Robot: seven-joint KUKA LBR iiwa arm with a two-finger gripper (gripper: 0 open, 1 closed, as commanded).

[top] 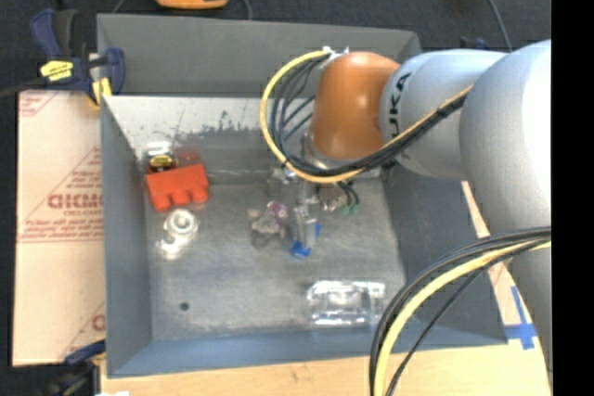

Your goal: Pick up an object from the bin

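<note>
The worry from where I stand is a skewed grab: the gripper point(304, 210) hangs low under the arm's orange cover at mid-bin, open or closed I cannot tell, its slim grey finger ending in a blue tip point(302, 241), and the little purplish lumpy object point(267, 223) just left of it could get caught or shoved. That slim finger reaches down into the grey metal bin point(130, 199), blue tip lowest, so a pinch at its tip might let an object swivel out
</note>
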